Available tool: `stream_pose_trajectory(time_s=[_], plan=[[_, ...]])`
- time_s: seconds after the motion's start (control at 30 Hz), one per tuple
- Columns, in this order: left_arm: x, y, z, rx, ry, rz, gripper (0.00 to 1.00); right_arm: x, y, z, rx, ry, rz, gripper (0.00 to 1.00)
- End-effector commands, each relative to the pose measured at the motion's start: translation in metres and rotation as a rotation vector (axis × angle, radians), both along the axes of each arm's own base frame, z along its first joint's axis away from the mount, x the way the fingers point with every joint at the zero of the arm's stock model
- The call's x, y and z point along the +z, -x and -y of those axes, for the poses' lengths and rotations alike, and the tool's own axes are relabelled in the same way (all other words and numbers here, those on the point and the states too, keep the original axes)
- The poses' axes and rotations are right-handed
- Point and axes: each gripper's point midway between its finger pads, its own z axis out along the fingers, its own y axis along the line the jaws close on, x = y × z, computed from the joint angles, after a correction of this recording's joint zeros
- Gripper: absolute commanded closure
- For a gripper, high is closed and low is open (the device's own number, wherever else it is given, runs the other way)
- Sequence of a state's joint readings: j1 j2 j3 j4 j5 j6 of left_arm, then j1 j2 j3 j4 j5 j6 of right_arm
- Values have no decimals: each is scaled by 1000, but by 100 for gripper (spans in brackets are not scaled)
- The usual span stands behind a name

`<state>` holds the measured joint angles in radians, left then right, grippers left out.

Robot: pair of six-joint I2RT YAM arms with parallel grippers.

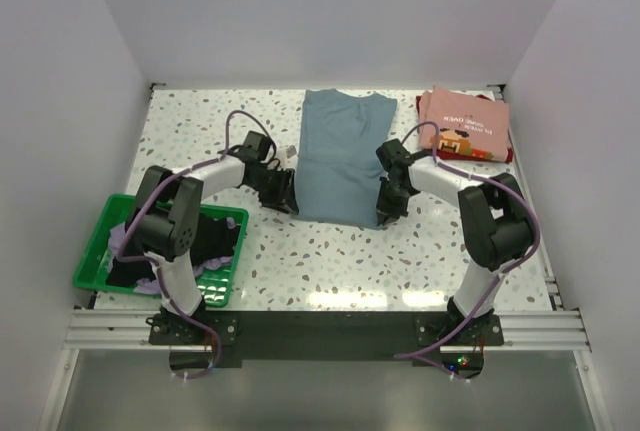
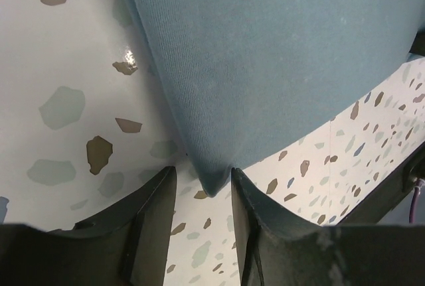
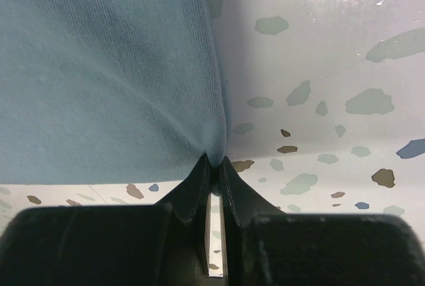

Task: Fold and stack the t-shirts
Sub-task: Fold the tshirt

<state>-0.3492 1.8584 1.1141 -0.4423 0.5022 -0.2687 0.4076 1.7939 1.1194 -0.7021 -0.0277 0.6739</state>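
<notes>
Top external view: the speckled table (image 1: 330,261) carries the grey-blue t-shirt (image 1: 340,156), spread lengthwise at mid-table, collar end towards the far wall. At the near left, the green basket (image 1: 95,251) holds black and lavender cloth in a heap, partly hidden by the left arm; separate garments cannot be made out. At the far right lies a folded pink t-shirt (image 1: 465,123), with a dark red edge showing beneath it.

The right gripper (image 3: 214,163) is pinched tight on the shirt's near right corner. The left gripper (image 2: 202,180) has its jaws parted; the near left corner lies between the tips, unclamped. Both grippers' fingers are cut off at the bottom of the wrist views.
</notes>
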Motion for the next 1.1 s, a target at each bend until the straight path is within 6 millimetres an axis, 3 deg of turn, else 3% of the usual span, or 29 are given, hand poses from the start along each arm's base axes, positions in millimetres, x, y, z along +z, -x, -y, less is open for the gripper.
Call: stream_pose_trajectory(time_s=[0.0,0.43,0.7,0.77,0.93,1.07], plan=[[-1,7,-6,-10,-22,-2,56,-5,12,19,-4,93,-41,100],[-12,21,6,-83,-19,-61,57,-6,12,20,-9,92,-40,100],[-21,25,4,-87,-37,-84,62,-6,11,19,-6,92,-40,100],[-23,25,4,-88,-39,-88,67,-6,12,19,-7,93,-41,100],[-26,23,4,-85,-48,-80,95,-4,12,20,-6,93,-40,100],[-22,20,0,-73,-63,-60,100,-2,16,22,-5,101,-44,100]])
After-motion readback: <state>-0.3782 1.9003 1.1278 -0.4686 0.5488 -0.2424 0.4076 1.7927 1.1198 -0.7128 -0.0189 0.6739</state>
